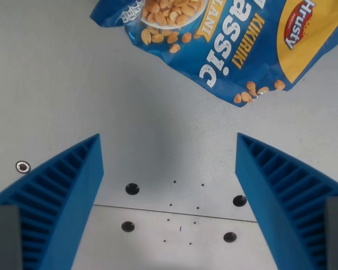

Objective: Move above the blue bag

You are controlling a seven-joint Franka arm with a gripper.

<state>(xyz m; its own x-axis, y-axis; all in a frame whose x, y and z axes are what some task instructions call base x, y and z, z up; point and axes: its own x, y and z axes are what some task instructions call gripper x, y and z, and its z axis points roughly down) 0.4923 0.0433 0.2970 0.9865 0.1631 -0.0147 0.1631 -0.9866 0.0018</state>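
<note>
- wrist view: blue bag [225, 39] lies flat on the grey bench [56, 84] along the top edge, partly cut off, toward the wrist view's right; long axis runs roughly left-right, slightly tilted.
- hand [169, 146] released, jaws wide apart, nothing between them, pointing straight down at bare bench with small holes [132, 188].
- judgement: bag sits ahead of the fingers, not under them; needs a shift toward the frame top.
</note>
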